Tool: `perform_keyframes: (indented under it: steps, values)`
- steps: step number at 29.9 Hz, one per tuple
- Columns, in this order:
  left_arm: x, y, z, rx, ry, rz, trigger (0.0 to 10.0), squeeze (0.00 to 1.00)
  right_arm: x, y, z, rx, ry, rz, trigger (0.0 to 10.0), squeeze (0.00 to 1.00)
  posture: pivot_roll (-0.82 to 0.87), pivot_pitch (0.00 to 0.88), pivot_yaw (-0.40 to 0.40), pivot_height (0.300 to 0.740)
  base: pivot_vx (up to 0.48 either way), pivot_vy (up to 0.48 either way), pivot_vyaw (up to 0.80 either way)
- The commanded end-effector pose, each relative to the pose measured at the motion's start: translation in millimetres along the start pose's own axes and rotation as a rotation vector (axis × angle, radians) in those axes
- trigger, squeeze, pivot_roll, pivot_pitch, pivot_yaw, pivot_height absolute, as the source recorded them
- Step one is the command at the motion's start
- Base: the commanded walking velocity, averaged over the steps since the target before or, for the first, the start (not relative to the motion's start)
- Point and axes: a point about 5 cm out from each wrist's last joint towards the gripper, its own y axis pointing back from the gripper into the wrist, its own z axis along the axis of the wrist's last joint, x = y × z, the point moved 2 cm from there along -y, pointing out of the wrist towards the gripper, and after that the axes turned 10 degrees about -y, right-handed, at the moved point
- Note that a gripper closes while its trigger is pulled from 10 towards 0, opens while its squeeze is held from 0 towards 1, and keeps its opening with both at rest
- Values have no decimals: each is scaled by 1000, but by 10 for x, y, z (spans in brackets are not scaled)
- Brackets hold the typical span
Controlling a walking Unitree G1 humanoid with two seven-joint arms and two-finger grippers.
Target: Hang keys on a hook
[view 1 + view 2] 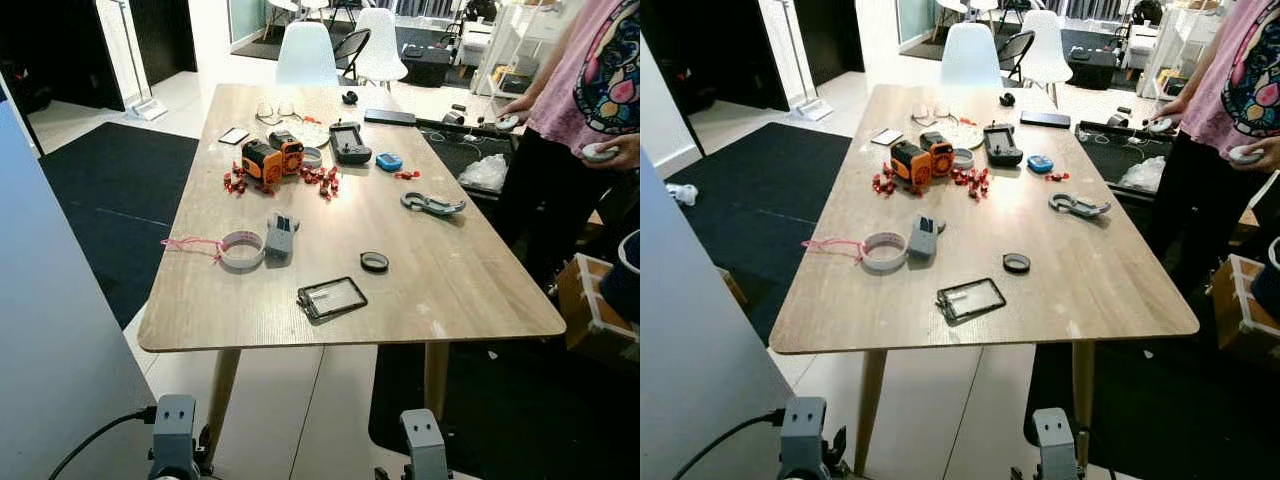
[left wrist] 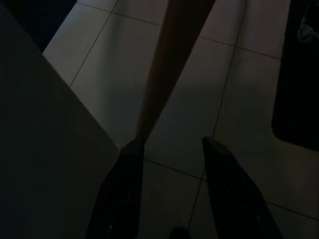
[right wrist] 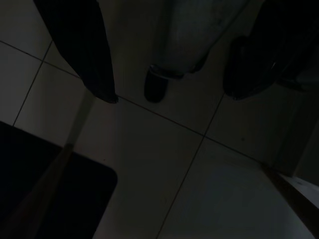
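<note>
keys point(image 1: 433, 204), grey carabiner bunch, lie on counter point(image 1: 470, 290) right of centre, long axis running left-right, well ahead of both arms. right gripper point(image 3: 164, 94) nearer. left gripper point(image 2: 169, 144) and right hang low, jaws released, empty.

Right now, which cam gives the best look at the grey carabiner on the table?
Either eye view, the left slightly better: the carabiner lies unobstructed on the table, on its right side, near the person. The right eye view shows the same. Both wrist views are dark, aimed at the floor tiles.
</note>
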Motion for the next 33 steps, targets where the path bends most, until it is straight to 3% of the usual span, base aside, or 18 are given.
perform_keyframes:
  steps: [1,17,33]
  values:
    - [-7,19,-36,8,-9,-8,10000,0,-11,11,-47,17,12,-3,10000,0,83,50,-32,740,0,-281,0]
    - [-2,4,-29,16,-10,-11,10000,0,1,10,-57,16,9,-4,10000,0,84,49,-27,740,0,-424,0]
    - [30,-6,-33,31,-14,8,10000,0,0,13,-72,19,4,-9,10000,0,87,49,-20,740,0,0,0]
